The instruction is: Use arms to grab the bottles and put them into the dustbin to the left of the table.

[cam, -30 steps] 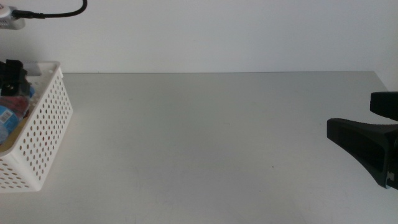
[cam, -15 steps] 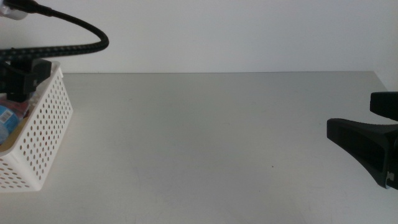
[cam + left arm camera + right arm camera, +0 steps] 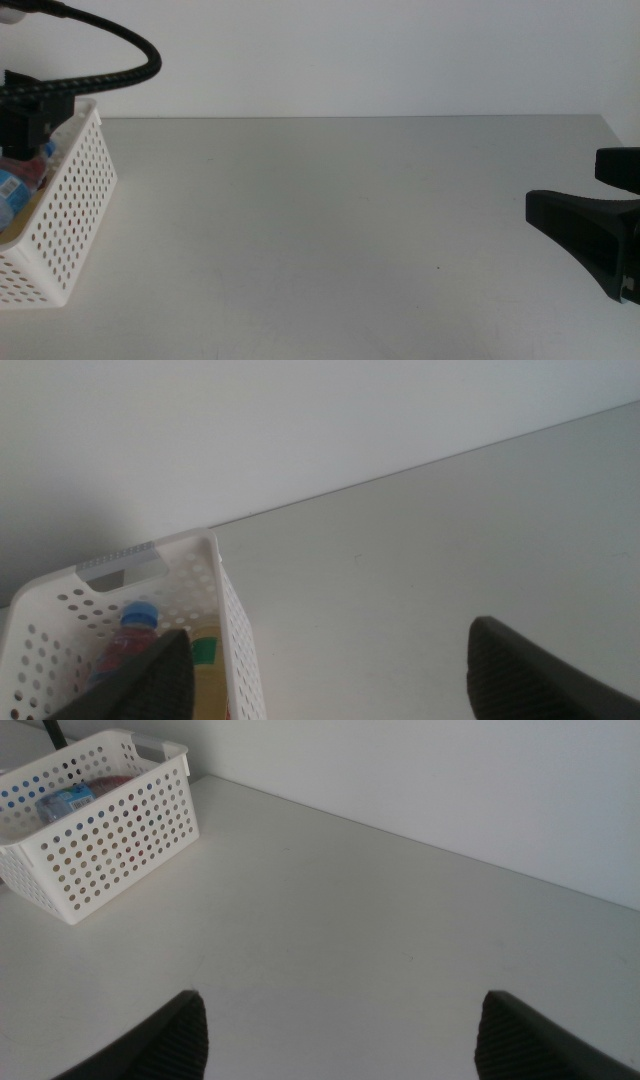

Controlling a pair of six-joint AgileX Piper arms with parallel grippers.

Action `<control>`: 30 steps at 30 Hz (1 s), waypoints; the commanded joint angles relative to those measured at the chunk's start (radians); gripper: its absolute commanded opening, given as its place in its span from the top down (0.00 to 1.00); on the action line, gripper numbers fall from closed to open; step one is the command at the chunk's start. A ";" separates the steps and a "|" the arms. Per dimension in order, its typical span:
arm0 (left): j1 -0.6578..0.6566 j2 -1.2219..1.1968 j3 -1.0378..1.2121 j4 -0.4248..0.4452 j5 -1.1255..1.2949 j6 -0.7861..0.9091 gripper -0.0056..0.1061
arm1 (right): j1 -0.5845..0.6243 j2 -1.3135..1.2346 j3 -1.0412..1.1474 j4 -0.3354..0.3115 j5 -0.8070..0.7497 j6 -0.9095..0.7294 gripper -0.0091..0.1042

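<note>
The white perforated dustbin stands at the table's left end. The bottles lie inside it: one with a blue cap and reddish body, a pale-yellow one with a green label, and a blue label shows over the rim. My left gripper hovers above the dustbin's far end; in the left wrist view this gripper is open and holds nothing. My right gripper waits at the table's right edge, and in its own wrist view the gripper is open and holds nothing.
A thick black cable arcs from the left arm above the dustbin. The light-grey table stretches bare between the dustbin and the right gripper. A white wall rises behind the table's far edge.
The left arm has risen out of the dustbin and its black cable has swung into view above it. The right gripper has not moved.
</note>
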State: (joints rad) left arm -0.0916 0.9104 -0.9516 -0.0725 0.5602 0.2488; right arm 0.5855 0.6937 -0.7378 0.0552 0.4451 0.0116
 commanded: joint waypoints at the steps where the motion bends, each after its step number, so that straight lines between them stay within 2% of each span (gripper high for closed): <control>1: -0.006 -0.007 -0.028 -0.011 -0.072 -0.015 0.11 | 0.003 -0.002 -0.035 -0.008 -0.070 -0.012 0.27; 6: -0.006 -0.007 -0.026 -0.013 -0.072 -0.015 0.11 | -0.063 -0.066 -0.010 -0.011 -0.074 -0.012 0.27; 11: -0.006 -0.058 0.040 -0.038 -0.099 -0.015 0.11 | -0.252 -0.153 0.098 -0.042 -0.074 -0.012 0.27; 15: -0.006 -0.219 0.170 -0.073 -0.178 -0.015 0.11 | -0.387 -0.292 0.226 -0.076 -0.078 -0.012 0.27; 20: -0.006 -0.444 0.369 -0.072 -0.345 -0.015 0.11 | -0.535 -0.511 0.402 -0.078 -0.079 -0.012 0.27; 25: -0.006 -0.646 0.562 -0.072 -0.522 -0.015 0.11 | -0.612 -0.666 0.531 -0.075 -0.081 -0.012 0.27; 30: -0.006 -0.768 0.729 -0.101 -0.572 -0.015 0.11 | -0.619 -0.729 0.633 -0.078 -0.127 -0.012 0.27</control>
State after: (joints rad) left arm -0.0916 0.1601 -0.2357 -0.1465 0.0838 0.2480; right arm -0.0257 -0.0125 -0.1010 -0.0082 0.4166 0.0116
